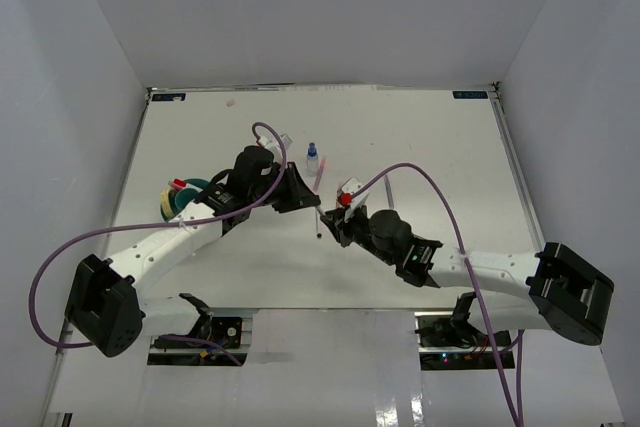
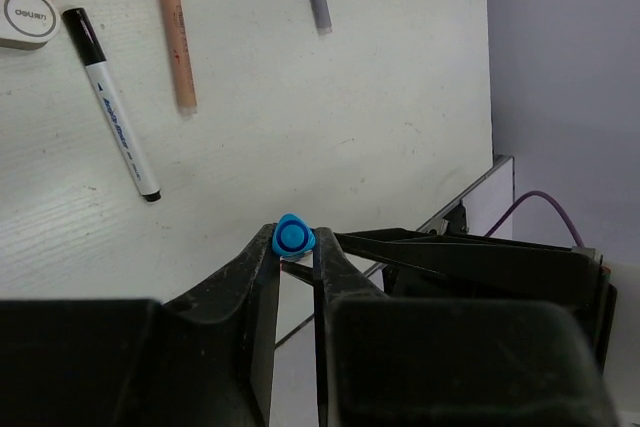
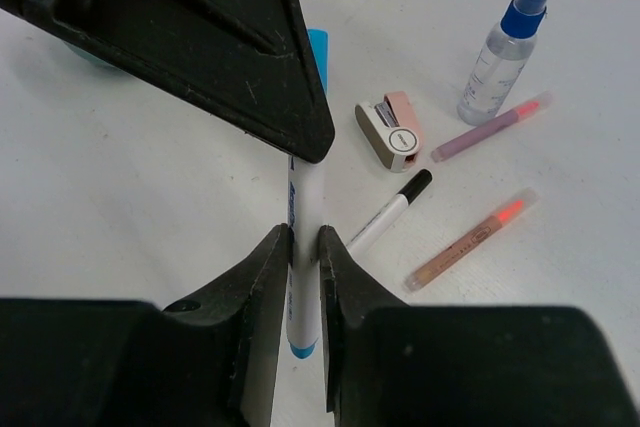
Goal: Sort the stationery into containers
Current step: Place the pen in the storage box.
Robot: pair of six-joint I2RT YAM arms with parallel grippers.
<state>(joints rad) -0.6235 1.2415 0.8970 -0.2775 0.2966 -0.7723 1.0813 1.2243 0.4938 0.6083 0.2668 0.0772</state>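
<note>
Both grippers hold one white marker with a blue cap [image 3: 304, 209], lifted above the table. My right gripper [image 3: 305, 247] is shut on its white barrel. My left gripper [image 2: 297, 252] is shut on the marker's blue cap [image 2: 292, 238], and its black fingers [image 3: 210, 37] fill the top of the right wrist view. From above, the left gripper [image 1: 304, 201] and right gripper [image 1: 334, 218] meet tip to tip at mid table. The teal cup [image 1: 192, 193] sits to the left beside the left arm, with yellow and red things in it.
On the table past the grippers lie a black-capped white marker [image 3: 390, 210], a tan-orange marker [image 3: 467, 241], a purple marker [image 3: 489, 128], a pink-white block [image 3: 392, 131] and a blue-capped spray bottle [image 3: 503, 50]. White walls enclose the table.
</note>
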